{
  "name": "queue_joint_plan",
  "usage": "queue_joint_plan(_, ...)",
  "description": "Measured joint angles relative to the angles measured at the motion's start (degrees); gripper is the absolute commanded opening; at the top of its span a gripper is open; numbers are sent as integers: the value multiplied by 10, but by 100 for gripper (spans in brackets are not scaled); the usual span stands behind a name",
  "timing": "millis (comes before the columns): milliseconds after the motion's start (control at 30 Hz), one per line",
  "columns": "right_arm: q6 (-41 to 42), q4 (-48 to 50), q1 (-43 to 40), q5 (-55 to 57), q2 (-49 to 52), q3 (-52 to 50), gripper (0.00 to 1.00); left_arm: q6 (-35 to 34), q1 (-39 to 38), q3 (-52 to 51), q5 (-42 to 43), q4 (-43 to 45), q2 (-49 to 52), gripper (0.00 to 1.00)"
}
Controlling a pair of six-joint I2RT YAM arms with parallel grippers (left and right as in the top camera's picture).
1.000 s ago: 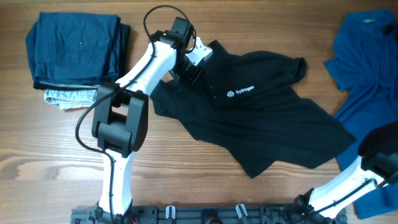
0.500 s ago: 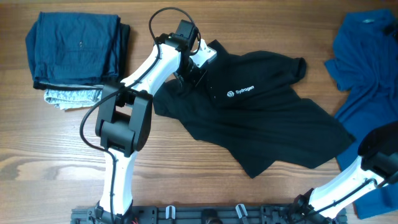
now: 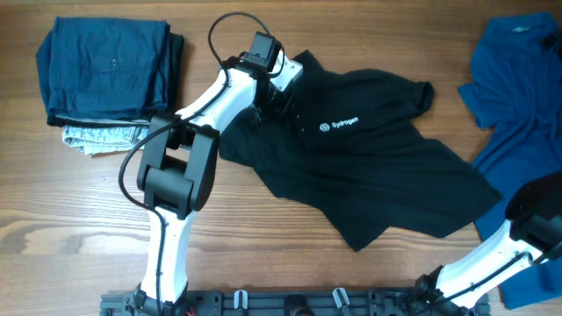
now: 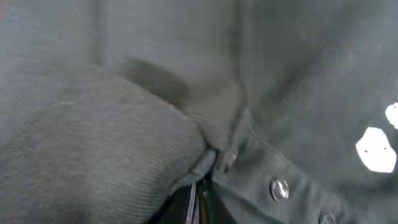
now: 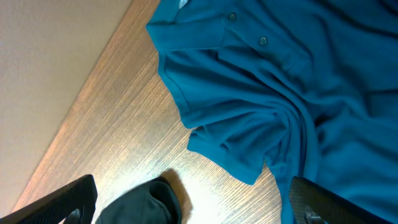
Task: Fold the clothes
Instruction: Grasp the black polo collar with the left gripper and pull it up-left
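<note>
The clothes include a black polo shirt [image 3: 378, 167] with white chest lettering, spread crumpled and slanted across the table's middle. My left gripper [image 3: 274, 98] sits at its collar, shut on a pinch of black fabric [image 4: 199, 199] beside the button placket [image 4: 280, 188]. A bright blue shirt [image 3: 518, 96] lies rumpled at the right edge. In the right wrist view my right gripper [image 5: 193, 208] hangs open above bare wood, the blue shirt [image 5: 280, 81] just ahead of it and a corner of the black polo [image 5: 146, 202] between its fingers, untouched.
A folded stack of dark blue garments [image 3: 105, 70] rests at the back left on a pale patterned piece [image 3: 97, 136]. The right arm [image 3: 527, 233] stands at the front right corner. A black rail [image 3: 290, 303] runs along the front edge.
My left gripper has moved slightly lower at the collar, staying on the black fabric. The right arm has not moved.
</note>
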Motion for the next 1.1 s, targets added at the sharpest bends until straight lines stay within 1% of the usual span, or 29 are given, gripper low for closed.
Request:
queue_joint_plan(67,0,0,0,0,0,0,99,-28,0,0,-24,36,7,4)
queue_joint_plan(133,0,0,0,0,0,0,99,-42,-1,1,-34,59,12,11)
queue_joint_plan(167,0,0,0,0,0,0,99,-48,-1,4,-36,77,17,12)
queue_joint_plan(267,0,0,0,0,0,0,99,-66,-1,14,-53,130,35,10)
queue_joint_plan(300,0,0,0,0,0,0,99,-82,-1,16,-72,147,39,10)
queue_joint_plan(367,0,0,0,0,0,0,100,-128,1,20,-137,174,46,11)
queue_joint_plan(467,0,0,0,0,0,0,100,-192,21,21,-206,182,49,10)
queue_joint_plan(567,0,0,0,0,0,0,100,-256,77,23,-247,170,49,9)
queue_joint_plan(667,0,0,0,0,0,0,100,-282,125,23,-251,167,49,9)
queue_joint_plan(733,0,0,0,0,0,0,100,-289,134,25,-236,167,49,11)
queue_joint_plan(767,0,0,0,0,0,0,99,-290,134,28,-229,164,48,13)
queue_joint_plan(800,0,0,0,0,0,0,100,-291,134,30,-225,160,48,18)
queue_joint_plan(867,0,0,0,0,0,0,100,-294,132,36,-216,149,45,24)
queue_joint_plan(900,0,0,0,0,0,0,100,-297,124,36,-211,139,36,29)
queue_joint_plan(933,0,0,0,0,0,0,100,-299,113,36,-207,128,18,32)
queue_joint_plan(1000,0,0,0,0,0,0,100,-301,94,36,-200,81,-34,34)
queue_joint_plan(1033,0,1,0,0,0,0,99,-301,81,37,-198,24,-83,37)
queue_joint_plan(1100,0,0,0,0,0,0,100,-302,65,42,-194,-43,-164,40)
